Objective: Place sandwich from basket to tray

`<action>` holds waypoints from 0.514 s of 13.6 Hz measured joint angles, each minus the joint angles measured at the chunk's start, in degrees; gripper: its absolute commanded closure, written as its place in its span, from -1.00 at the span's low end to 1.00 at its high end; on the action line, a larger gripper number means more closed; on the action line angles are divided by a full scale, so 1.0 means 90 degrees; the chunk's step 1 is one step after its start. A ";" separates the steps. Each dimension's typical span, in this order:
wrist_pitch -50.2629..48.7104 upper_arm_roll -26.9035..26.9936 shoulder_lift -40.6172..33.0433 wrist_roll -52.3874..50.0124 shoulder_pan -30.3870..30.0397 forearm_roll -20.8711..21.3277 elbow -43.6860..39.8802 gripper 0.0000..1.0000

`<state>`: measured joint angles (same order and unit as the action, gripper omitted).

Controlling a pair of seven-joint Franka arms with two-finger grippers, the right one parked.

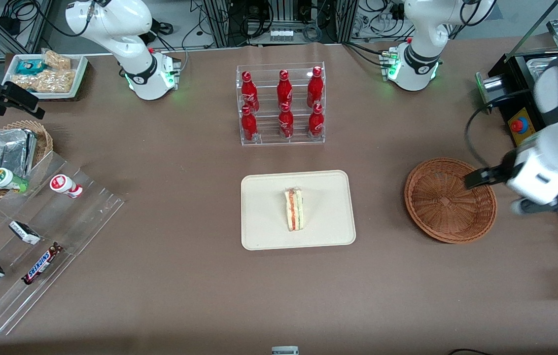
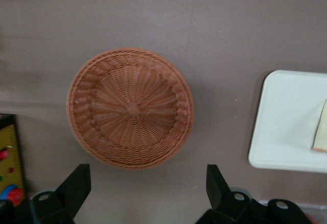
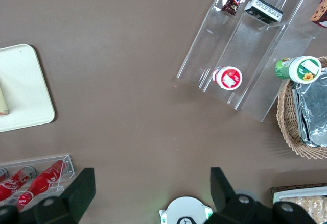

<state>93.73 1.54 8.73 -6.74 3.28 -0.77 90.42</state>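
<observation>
The sandwich [image 1: 294,209], a pale wedge with orange-red and green layers, lies on the cream tray [image 1: 264,222] in the middle of the table. One edge of the sandwich [image 2: 322,132] and part of the tray [image 2: 286,127] show in the left wrist view. The round brown wicker basket [image 1: 450,199] stands empty beside the tray, toward the working arm's end. My left gripper [image 1: 515,193] hangs above the table at the basket's outer rim. The gripper [image 2: 147,185] is open with nothing between its black fingers [image 2: 76,183], just short of the basket [image 2: 130,109].
A clear rack of red bottles [image 1: 281,106] stands farther from the front camera than the tray. A black box with a red button [image 1: 518,125] sits by the working arm. An acrylic shelf of snack bars [image 1: 37,246], a small foil-filled basket [image 1: 10,153] and a white snack tray [image 1: 45,74] lie toward the parked arm's end.
</observation>
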 measured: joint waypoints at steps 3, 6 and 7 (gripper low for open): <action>-0.0138 -0.0083 -0.0463 0.0865 -0.0398 -0.0001 0.0065 -1.00; -0.0117 -0.0530 -0.0679 0.1128 -0.0877 -0.0001 0.0069 -1.00; -0.0091 -0.0583 -0.0693 0.1139 -0.0895 -0.0001 0.0069 -1.00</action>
<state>92.91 -3.71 2.49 3.51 -4.78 -0.77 91.04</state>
